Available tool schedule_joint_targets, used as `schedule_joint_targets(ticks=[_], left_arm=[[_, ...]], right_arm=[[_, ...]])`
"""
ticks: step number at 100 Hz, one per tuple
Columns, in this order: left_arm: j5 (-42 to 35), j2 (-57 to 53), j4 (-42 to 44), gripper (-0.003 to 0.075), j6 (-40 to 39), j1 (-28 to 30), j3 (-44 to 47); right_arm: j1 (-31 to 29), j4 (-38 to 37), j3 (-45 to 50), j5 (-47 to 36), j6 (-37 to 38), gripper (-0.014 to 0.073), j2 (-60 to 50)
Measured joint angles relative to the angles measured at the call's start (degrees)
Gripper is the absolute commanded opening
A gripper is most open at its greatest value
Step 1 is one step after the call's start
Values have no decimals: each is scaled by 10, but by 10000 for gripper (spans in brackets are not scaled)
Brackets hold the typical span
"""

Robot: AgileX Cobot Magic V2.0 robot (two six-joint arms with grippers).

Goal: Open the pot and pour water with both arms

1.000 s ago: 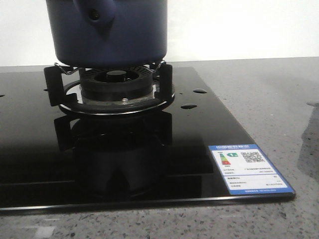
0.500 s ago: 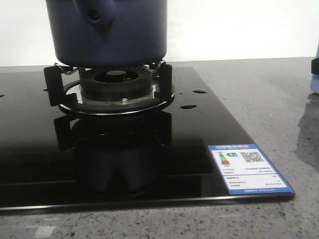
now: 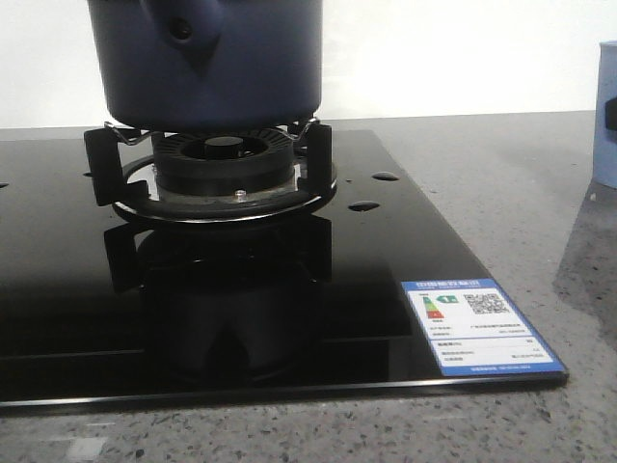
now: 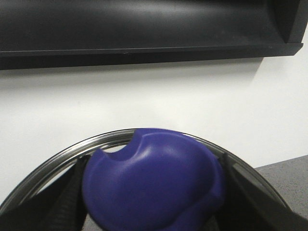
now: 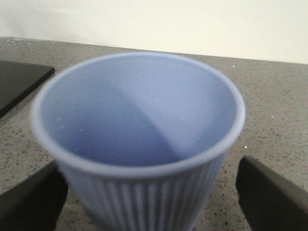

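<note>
left end effector (image 4: 153,211) clamped on a blue knob (image 4: 154,183), dark fingers (image 4: 62,202) pressed to either side, with a steel rim (image 4: 57,156) curving behind; white wall and a dark shelf beyond. right end effector (image 5: 144,202) spread wide around a pale blue ribbed cup (image 5: 139,144), fingers (image 5: 269,192) standing clear of its sides, so open and not gripping; cup empty, on the speckled grey surface (image 5: 269,96). seen from the front, only the cup's edge (image 3: 606,116) showing at far right. pot (image 3: 207,63) sitting on the burner's trivet (image 3: 217,164), on a black glass hob (image 3: 241,289) carrying a blue-bordered label (image 3: 479,326) at its near right corner.
</note>
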Motion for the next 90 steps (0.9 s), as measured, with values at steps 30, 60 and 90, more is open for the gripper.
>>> schedule_joint_targets(ticks=[30, 60, 90], left_arm=[[-3, 0, -1, 368, 0, -28, 0], [-43, 57, -4, 368, 0, -130, 0], [-107, 161, -4, 368, 0, -184, 0]], right_arm=[[0, -2, 104, 21, 11, 643, -125], [0, -3, 178, 37, 52, 643, -278], [0, -5, 183, 57, 54, 643, -332]])
